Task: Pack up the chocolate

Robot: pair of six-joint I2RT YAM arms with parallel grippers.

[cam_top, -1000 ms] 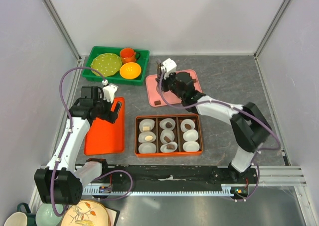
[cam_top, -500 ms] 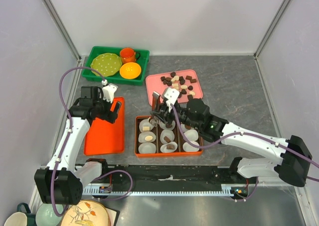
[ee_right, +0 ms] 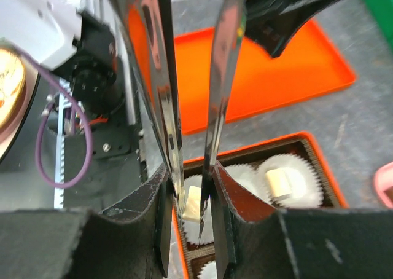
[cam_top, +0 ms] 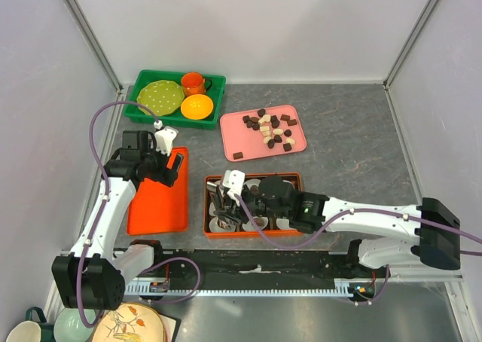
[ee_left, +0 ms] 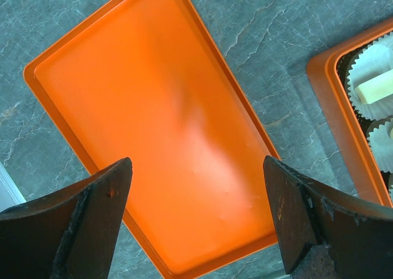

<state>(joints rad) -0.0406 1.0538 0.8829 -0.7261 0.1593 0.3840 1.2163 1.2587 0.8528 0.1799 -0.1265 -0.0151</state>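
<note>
- cream chocolate piece [ee_right: 193, 203] sits pinched in the right gripper's [ee_right: 191, 212] slim metal tongs, low over a paper cup [ee_right: 199, 231] in the box's [cam_top: 294, 233] left column.
- light, stiff, smooth, probably smear-prone: its flat sides suit a gentle grip.
- left gripper [ee_left: 196, 217] gapes above the orange tray [ee_left: 153, 125].
- a second earlier, the right arm reached over the pink tray [cam_top: 241, 140], where loose pieces [cam_top: 273, 129] lie.

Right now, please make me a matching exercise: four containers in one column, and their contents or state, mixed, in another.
1. green plastic bin
2. pink flat tray
3. flat orange tray
4. orange box of white paper cups

A. right tool above, gripping a cream chocolate piece
B. loose chocolate pieces
C. bare, under the open left tool
D. green plate, orange mug, orange bowl

Pairs: 1-D, 2-B, 3-C, 4-A
</note>
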